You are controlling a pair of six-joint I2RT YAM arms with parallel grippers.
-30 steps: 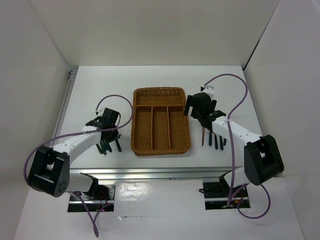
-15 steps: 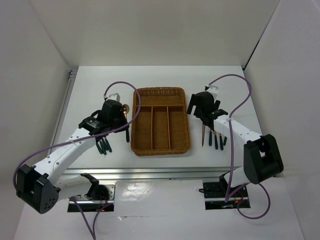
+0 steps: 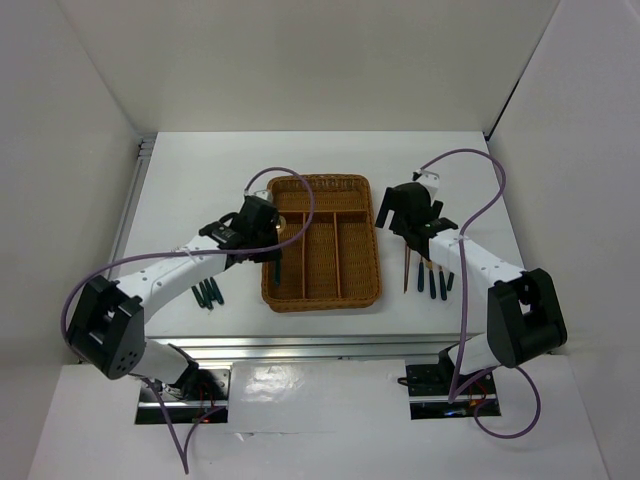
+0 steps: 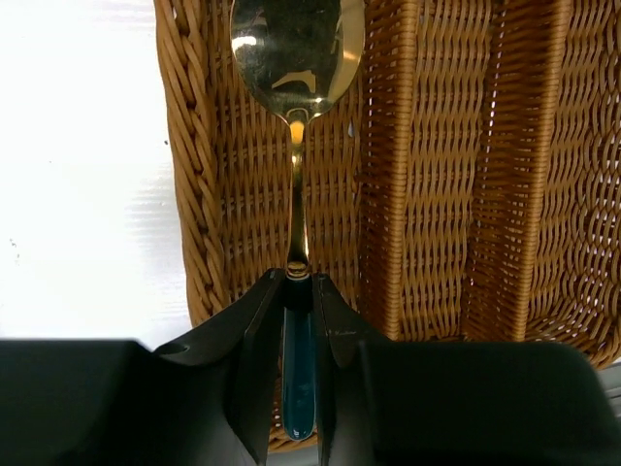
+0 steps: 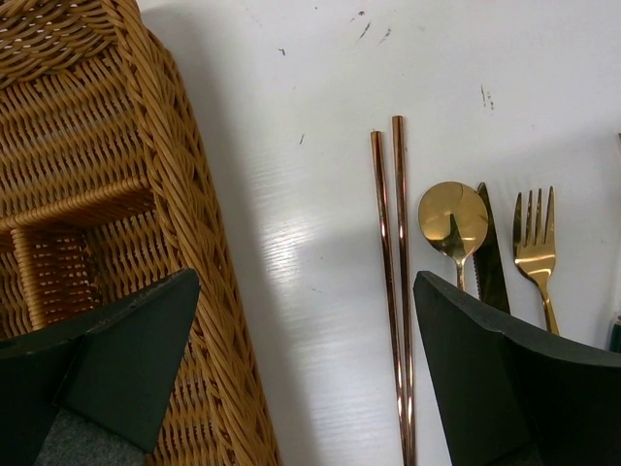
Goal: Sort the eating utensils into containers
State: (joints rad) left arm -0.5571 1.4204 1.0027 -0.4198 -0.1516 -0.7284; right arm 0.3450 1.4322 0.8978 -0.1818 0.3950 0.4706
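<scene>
Right now my left gripper (image 4: pixel 298 291) is loosening its hold on the dark handle of the spoon (image 4: pixel 297 175). Its gold bowl points straight ahead of the fingertips, so its long axis runs along the leftmost long slot (image 4: pixel 247 214) of the wicker tray (image 4: pixel 192 194). I judge that alignment is what the release turns on. The tray's outer wall sits just left of the fingers and the first divider (image 4: pixel 378 194) just to their right, with the spoon between them and touching neither; whether the bowl rests on the weave below I cannot tell. My right gripper (image 5: pixel 301 388) hangs wide open and empty beside the tray's other long wall. Ahead of it on the table (image 5: pixel 291 97) lie the chopsticks (image 5: pixel 393 291), a second spoon (image 5: pixel 452 218), a knife (image 5: pixel 490 262) and a fork (image 5: pixel 536 243), all lengthwise to its reach. More dark-handled pieces (image 3: pixel 208 292) lie behind and left of the left gripper, and nothing blocks the slot
</scene>
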